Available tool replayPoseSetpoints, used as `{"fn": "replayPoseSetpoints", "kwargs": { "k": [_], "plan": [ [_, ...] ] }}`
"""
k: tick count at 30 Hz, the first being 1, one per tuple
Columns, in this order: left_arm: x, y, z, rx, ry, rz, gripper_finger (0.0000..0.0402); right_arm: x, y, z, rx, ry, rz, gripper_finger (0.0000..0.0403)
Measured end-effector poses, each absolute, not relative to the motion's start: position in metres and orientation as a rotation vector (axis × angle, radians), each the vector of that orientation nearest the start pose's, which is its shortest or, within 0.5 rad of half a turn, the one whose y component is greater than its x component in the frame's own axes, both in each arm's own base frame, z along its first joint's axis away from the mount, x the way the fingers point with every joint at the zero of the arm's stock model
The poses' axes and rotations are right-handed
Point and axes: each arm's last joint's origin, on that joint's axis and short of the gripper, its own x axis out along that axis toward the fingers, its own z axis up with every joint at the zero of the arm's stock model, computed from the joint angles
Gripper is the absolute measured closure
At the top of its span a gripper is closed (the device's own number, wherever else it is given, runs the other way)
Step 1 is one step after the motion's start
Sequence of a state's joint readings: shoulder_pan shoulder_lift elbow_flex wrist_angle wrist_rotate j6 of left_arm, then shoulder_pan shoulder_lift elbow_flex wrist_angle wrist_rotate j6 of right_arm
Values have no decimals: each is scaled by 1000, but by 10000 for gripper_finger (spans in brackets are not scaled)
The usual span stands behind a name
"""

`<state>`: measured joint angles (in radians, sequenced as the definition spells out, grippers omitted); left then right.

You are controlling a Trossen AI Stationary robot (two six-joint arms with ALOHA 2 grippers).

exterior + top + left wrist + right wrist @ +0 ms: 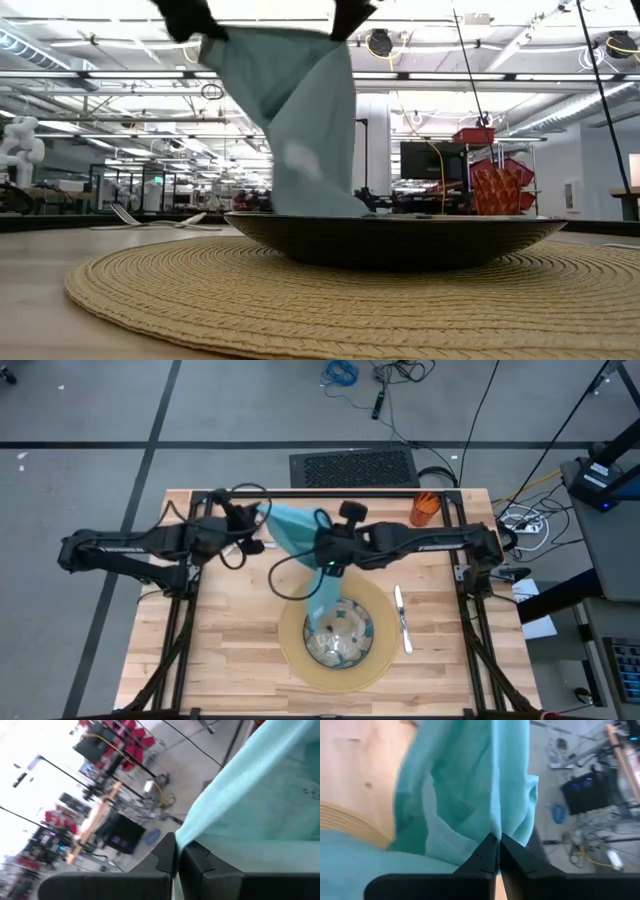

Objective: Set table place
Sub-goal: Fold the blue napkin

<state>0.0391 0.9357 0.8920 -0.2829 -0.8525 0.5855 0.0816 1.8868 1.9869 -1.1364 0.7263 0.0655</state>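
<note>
Both my jaws are pinched fully closed on the teal cloth napkin [300, 535], one at each upper corner, so the soft fabric hangs between them above the wooden surface [230, 635]. My left gripper [262, 512] holds the corner toward the back of the butcher-block top; in my left wrist view the cloth's folded edge runs straight into the closed dark fingers [167, 855]. My right gripper [326, 563] clamps the other corner nearer the middle, and its wrist view shows a vertical crease of the weave meeting the tips where they press together.

From there the napkin drapes down in loose folds, and its lower end trails into the patterned glass bowl [340, 635]. The bowl is shallow and round, sitting centred on the big round tan mat [290, 650], whose woven coils show as ridged rings in the low view. Just beside the mat's right edge lies a slim silver knife, flat on the planks. A small orange cup [425, 508] stands at the back right corner.
</note>
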Motion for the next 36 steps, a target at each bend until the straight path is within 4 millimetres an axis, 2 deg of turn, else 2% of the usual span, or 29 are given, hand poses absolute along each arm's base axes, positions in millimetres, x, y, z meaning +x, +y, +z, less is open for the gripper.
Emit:
{"fn": "replayPoseSetpoints", "kwargs": {
  "k": [4,8,13,18,22,26,36],
  "plan": [
    [190,30,372,729,528,794,401,367,7,385,-379,909,-620,403],
    [188,30,397,761,534,810,401,349,4,413,-402,824,-582,403],
    [188,27,413,834,575,823,401,320,9,449,-373,685,-464,403],
    [187,19,423,892,570,808,401,294,16,471,-246,591,-188,403],
    [185,13,430,898,539,791,401,285,20,473,-144,601,-44,403],
    [189,10,431,903,537,783,401,284,18,470,-98,634,-43,389],
    [208,7,420,957,602,751,401,289,19,468,-79,631,-47,262]
  ]
}}
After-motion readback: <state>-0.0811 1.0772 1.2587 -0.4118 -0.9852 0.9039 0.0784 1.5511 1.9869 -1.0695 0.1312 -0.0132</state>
